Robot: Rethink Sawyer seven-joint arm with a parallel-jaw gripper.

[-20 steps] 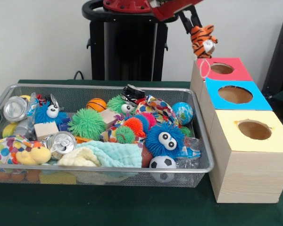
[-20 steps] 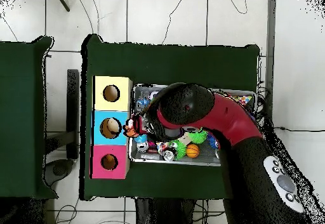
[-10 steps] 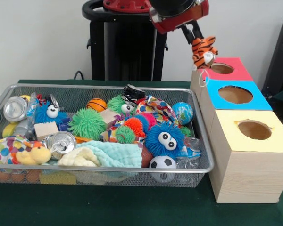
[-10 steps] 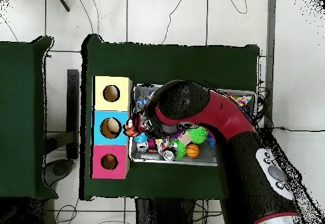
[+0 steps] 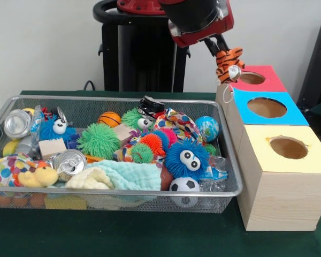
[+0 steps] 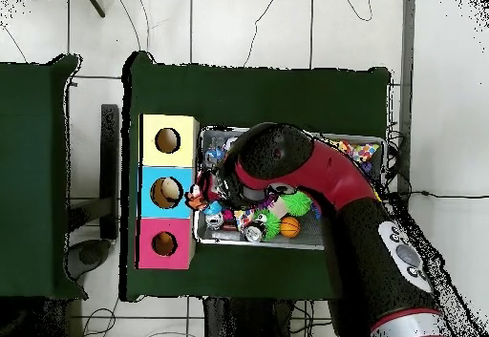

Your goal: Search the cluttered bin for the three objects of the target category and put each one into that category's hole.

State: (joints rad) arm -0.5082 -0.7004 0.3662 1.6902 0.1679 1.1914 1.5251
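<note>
The cluttered bin [image 5: 224, 188] was seen filling the table's left in the front view, heaped with soft toys and balls, and beside it stood the row of three boxes, the red-topped one farthest from the camera with the hole [image 5: 252, 78] dark and open in its lid. The step in hand was judged to be a carry toward the boxes, yet what was carried was a small striped tiger toy [image 5: 228, 62], not a can. Two crushed cans were left in the bin: one can [image 5: 17, 123] against the left wall, another can [image 5: 69, 161] near the front rim beside a yellow duck [image 5: 38, 176]; a third could not be made out. The next move was judged to call for the tiger being dealt with, then a return for the cans. The gripper [image 5: 223, 53] was pinched on the tiger's top, just short of the blue box's bin-side edge, above it
</note>
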